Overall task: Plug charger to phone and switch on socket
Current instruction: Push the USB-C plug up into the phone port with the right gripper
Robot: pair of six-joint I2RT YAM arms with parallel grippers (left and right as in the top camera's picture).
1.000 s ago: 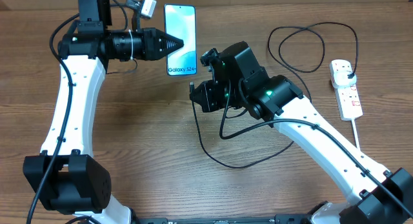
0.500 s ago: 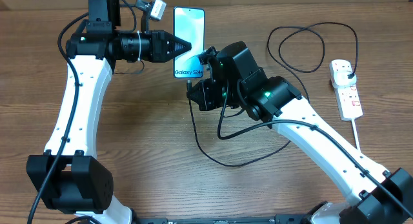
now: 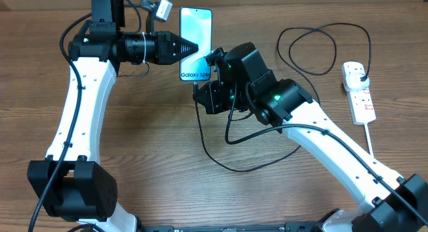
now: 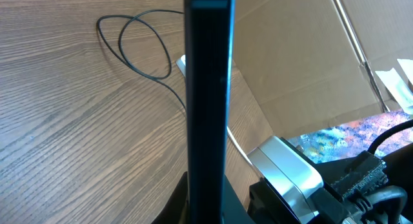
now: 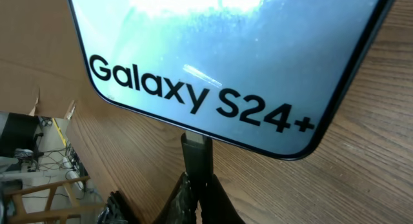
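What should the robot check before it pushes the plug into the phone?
1. Phone gripped by the left gripper: ok.
2. Charger tip pinched in the right gripper: ok.
3. Tip meets the phone's bottom edge: ok.
4. Tip fully in the port: cannot tell.
5. Black plug sits in the socket: ok.
6. Socket switched on: cannot tell.

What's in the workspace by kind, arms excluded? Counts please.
phone: 1
charger cable: 1
power strip: 1
Total: 3
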